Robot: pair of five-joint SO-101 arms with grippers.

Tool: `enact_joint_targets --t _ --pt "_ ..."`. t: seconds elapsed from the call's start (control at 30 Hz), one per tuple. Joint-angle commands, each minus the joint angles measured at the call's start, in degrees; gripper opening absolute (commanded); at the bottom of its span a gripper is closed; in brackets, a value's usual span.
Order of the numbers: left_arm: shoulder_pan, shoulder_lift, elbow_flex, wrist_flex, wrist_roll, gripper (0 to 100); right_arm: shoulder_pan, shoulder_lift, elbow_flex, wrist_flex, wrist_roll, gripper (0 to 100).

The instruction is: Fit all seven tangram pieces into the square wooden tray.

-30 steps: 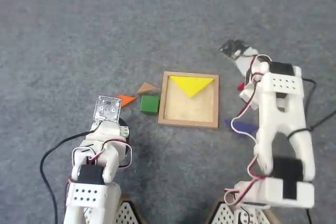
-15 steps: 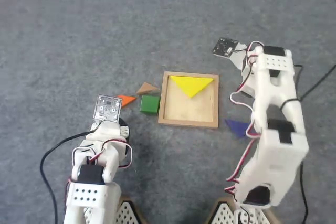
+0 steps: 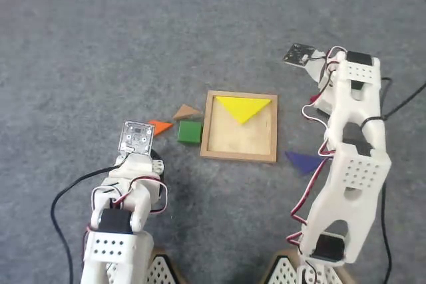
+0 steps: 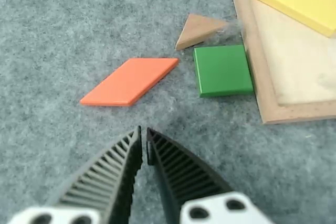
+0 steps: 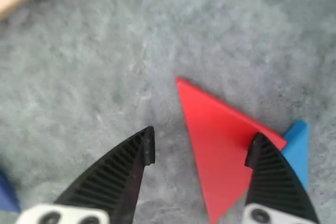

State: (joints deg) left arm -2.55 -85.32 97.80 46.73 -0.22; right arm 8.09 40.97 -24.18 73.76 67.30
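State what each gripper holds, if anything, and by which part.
Nothing is held. The left gripper is shut and empty above the mat; the right gripper is open at the red triangle, not closed on it.

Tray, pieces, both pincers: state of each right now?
tray: one piece in
yellow triangle: in tray, flat
green square: outside, beside tray
orange parallelogram: outside, flat
brown triangle: outside, flat
red triangle: outside, flat
light blue piece: outside, beside red triangle
dark blue triangle: outside
left pincer: shut, empty
right pincer: open, over red triangle
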Motion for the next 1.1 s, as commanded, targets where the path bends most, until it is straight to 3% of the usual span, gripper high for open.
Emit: enact_joint_targets --t 0.0,0.4,0.57,0.7,0.83,1.07 --pt "-0.2 -0.7 -1.0 0.0 0.4 1 1.0 -2.8 -2.5 0.7 -1.1 28.4" --pt "-0.2 -0.7 -1.0 0.0 0.4 1 -0.4 2.3 -2.5 0.9 -1.3 28.1" --pt "-0.2 -0.7 -1.0 0.0 0.3 1 -2.9 2.5 -2.5 10.1 -1.1 27.8" --pt "-0.2 -0.7 -1.0 0.0 0.3 1 -4.1 -0.7 -0.6 11.1 -1.3 23.2" --pt "-0.2 -0.7 -1.0 0.0 0.3 1 -5.1 -6.5 8.6 9.0 -1.2 25.3" --pt "-0.2 -0.7 -1.0 0.0 0.3 1 -7.6 -27.5 37.4 -8.7 -1.5 25.6"
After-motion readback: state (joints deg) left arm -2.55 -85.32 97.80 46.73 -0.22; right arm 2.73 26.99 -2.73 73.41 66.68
